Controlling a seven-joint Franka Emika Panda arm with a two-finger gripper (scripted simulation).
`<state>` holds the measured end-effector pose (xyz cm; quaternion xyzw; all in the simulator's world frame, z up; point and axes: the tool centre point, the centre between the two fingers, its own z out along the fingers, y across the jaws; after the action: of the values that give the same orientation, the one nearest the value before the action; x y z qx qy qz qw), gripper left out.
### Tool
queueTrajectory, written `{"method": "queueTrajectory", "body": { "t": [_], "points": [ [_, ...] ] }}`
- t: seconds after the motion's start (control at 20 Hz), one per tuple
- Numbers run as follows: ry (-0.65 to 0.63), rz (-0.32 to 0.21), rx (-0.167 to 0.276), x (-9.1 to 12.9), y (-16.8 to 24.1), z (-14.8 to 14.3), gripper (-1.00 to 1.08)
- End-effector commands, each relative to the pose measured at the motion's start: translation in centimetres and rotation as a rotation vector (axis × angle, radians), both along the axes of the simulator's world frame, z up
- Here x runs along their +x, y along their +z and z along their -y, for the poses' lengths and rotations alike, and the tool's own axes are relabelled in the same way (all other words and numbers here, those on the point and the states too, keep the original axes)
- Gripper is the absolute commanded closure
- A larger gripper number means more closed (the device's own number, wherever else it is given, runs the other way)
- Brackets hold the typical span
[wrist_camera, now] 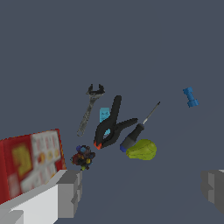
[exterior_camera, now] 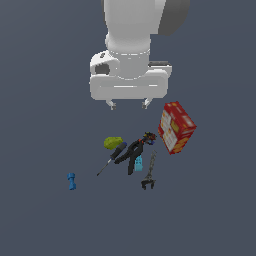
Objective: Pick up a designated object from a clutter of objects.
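Exterior view. My hand (exterior_camera: 128, 104) hangs above the desk (exterior_camera: 40, 215), fingers spread wide, nothing between them and nothing touched. Only the two short fingertips (exterior_camera: 112, 104) show below the white palm. The green fruit (exterior_camera: 112, 143) lies on the desk below the hand, toward the exterior view's left of the cluster. The blue-handled screwdriver (exterior_camera: 114, 156) rests against its lower edge, handle end by the fruit. Just beside it on the exterior view's right sits the black clamp (exterior_camera: 134, 154), with a small light-blue piece (exterior_camera: 138, 162) at its side. The grey wrench (exterior_camera: 150, 172) lies next over. The red-and-white box (exterior_camera: 175, 127) stands tilted at the exterior view's right edge of the group. A blue dumbbell-shaped piece (exterior_camera: 72, 181) lies well apart, on the exterior view's left.

Wrist view. Both fingers (wrist_camera: 70, 194) frame the picture's lower corners, far apart, gap empty. The fruit (wrist_camera: 142, 150) sits between them further out, touching the screwdriver (wrist_camera: 135, 133) handle. This view shows what the exterior blurs: a small dark multicoloured lump (wrist_camera: 83, 157) between the clamp (wrist_camera: 111, 125) tip and the box (wrist_camera: 30, 162), and the wrench (wrist_camera: 90, 108) head's open shape. The dumbbell piece (wrist_camera: 190, 97) lies apart.
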<state>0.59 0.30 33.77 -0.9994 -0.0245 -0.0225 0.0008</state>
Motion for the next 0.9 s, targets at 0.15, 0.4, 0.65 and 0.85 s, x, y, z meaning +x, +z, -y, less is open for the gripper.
{"method": "queueTrajectory", "body": {
  "t": [0.15,0.4,0.65,0.85],
  "points": [
    [0.0,0.0,0.005,0.0,-0.1,-0.2,-0.92],
    [0.003,-0.001,0.025,0.1,-0.2,-0.9,-0.92],
    [0.001,-0.001,0.027,0.1,-0.3,-0.9,-0.92],
    [-0.027,-0.003,0.028,0.1,-1.2,-0.5,-0.92]
  ]
}}
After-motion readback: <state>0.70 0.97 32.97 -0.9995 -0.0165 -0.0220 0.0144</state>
